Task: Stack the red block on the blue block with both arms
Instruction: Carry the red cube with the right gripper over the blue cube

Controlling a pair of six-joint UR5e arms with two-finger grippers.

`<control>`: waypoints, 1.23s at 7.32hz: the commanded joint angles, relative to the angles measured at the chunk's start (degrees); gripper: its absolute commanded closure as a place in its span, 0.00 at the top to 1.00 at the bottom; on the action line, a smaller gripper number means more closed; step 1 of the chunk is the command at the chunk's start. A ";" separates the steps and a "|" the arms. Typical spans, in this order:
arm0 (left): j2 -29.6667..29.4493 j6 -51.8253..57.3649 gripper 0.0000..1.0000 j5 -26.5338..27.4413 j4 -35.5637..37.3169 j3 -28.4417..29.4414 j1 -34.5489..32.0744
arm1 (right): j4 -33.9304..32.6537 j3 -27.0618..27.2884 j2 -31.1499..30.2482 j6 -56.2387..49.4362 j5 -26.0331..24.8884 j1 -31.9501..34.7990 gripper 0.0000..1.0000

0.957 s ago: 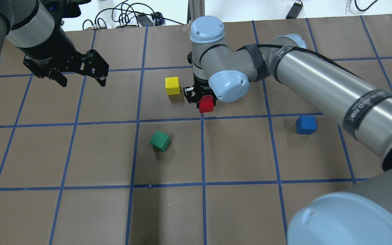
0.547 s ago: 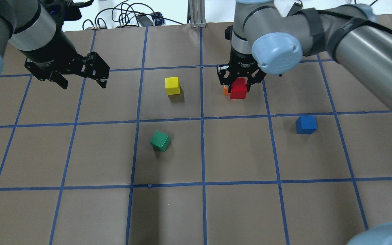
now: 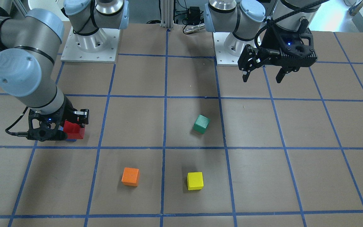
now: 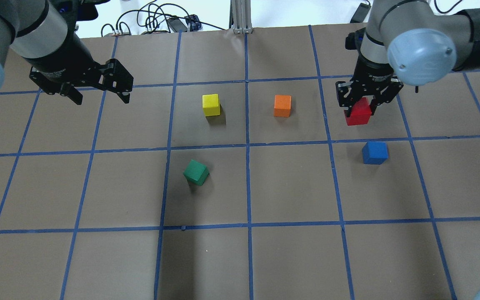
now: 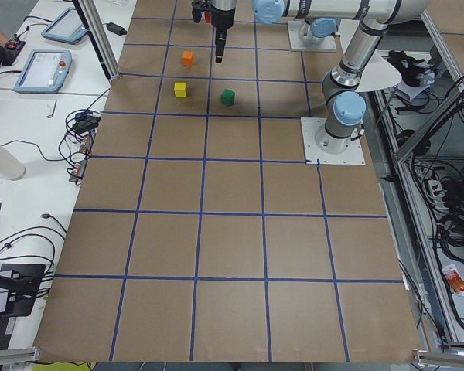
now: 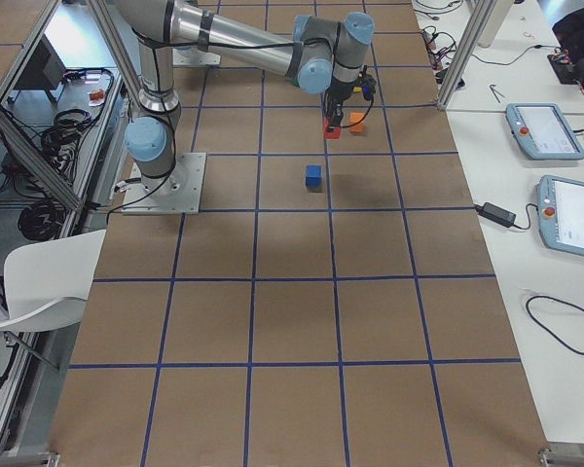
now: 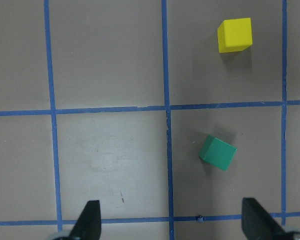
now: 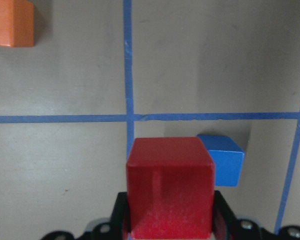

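Note:
My right gripper [image 4: 361, 107] is shut on the red block [image 4: 357, 112] and holds it above the table, just beyond the blue block [image 4: 375, 152] and a little to its left. In the right wrist view the red block [image 8: 170, 187] sits between the jaws, with the blue block [image 8: 222, 157] lying below and slightly to the right. The blue block rests alone on the brown table. My left gripper [image 4: 101, 99] is open and empty, hovering over the far left of the table, and shows the same in the front view [image 3: 261, 78].
A yellow cube [image 4: 211, 104] and an orange cube [image 4: 282, 105] lie in the far middle squares. A green cube [image 4: 196, 172] lies turned at an angle, nearer the centre. Cables lie beyond the table's far edge [image 4: 161, 23].
My right arm has carried the red block to the right, from beside the yellow cube, past the orange cube, to close by the blue block. The left gripper has hardly moved.

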 commanded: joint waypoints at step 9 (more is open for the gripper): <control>0.37 0.03 1.00 -0.09 0.39 -0.56 0.26 | -15.36 15.61 -3.13 -6.70 -1.41 -7.02 0.00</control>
